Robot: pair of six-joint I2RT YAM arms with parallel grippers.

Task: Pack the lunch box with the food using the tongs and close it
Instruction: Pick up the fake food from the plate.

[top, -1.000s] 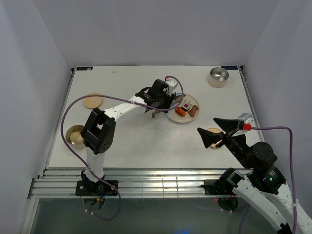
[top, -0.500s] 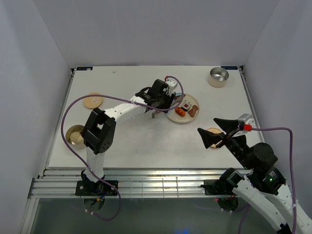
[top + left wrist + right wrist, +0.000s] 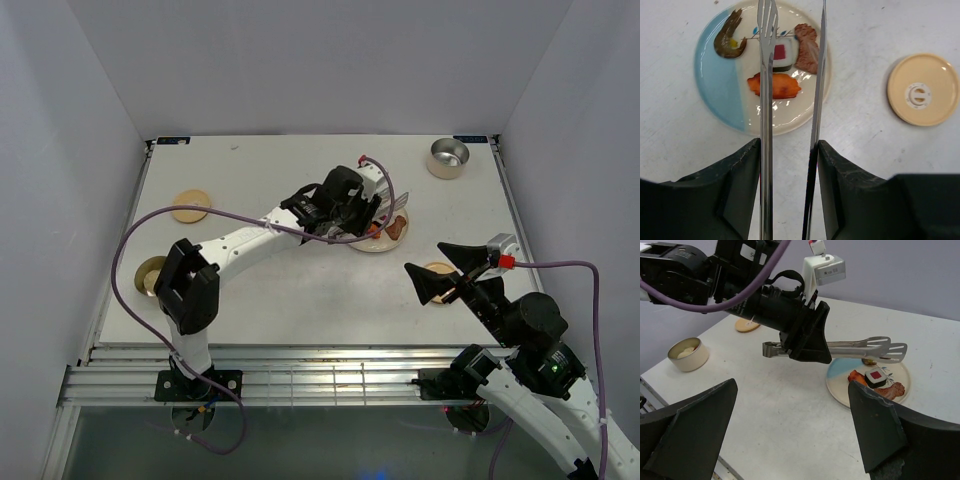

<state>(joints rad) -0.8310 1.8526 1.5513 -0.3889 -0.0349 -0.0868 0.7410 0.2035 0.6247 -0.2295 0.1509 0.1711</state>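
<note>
Jaws of the left gripper (image 3: 789, 150) are clamped on the tongs (image 3: 765, 100), gripping the two silver arms partway along and from the outside. The tong arms stand a little apart and run forward roughly level. In the right wrist view the tongs (image 3: 860, 351) hang above the blue-and-white plate (image 3: 720, 90), with their flat slotted tips over its far half, and do not appear to touch the food.

From the left wrist camera, one tong arm crosses over the orange-red piece (image 3: 775, 86) and the edge of a small roll with a red centre (image 3: 782, 55). The other arm runs along the outer side of the brown piece (image 3: 806, 42). A curled dark shrimp (image 3: 729, 40) lies on the blue half of the plate, apart from both arms. All four pieces sit on the plate, which rests on the white table (image 3: 260, 290) right of centre.

Jaws of the right gripper (image 3: 435, 268) stand wide apart with nothing between them. They are raised over the near right of the table, above a cream round lid (image 3: 923, 89) that lies just beside the plate.

A steel bowl (image 3: 448, 157) sits at the far right corner. At the left edge are a flat tan disc (image 3: 190, 207) and, nearer, a round cream tub (image 3: 688, 354) with something pale inside.
</note>
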